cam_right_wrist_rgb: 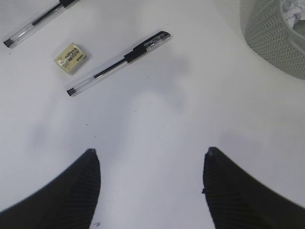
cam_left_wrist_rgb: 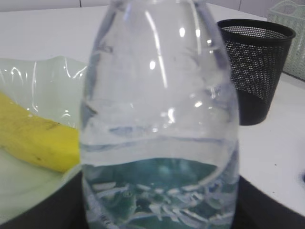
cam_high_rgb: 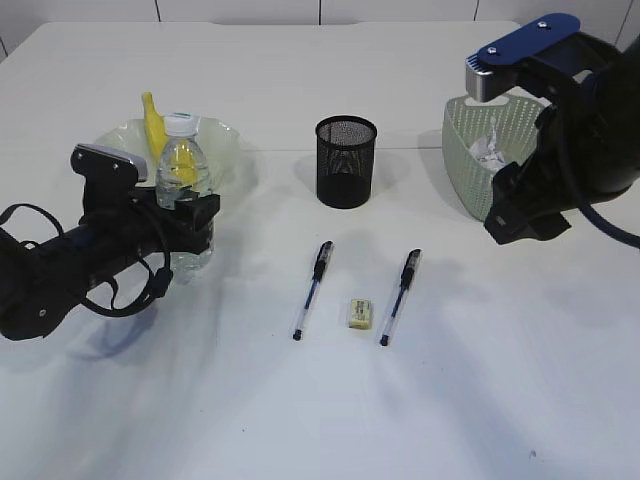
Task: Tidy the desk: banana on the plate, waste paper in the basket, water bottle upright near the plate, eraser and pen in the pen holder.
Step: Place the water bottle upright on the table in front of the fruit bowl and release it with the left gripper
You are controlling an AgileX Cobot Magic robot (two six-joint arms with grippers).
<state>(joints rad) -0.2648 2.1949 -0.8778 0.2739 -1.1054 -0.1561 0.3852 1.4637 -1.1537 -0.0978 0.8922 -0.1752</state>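
Left tool (cam_high_rgb: 197,218) clamped low on upright water bottle (cam_high_rgb: 184,175): part full, slick, thin-walled, so grip gently. Right tool (cam_right_wrist_rgb: 150,186) wide open, empty.

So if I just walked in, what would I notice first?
Probably the left gripper holding the water bottle upright, right in front of the plate with the banana in it. Then the black pen holder in the middle, with two pens and an eraser lying on the table in front of it.
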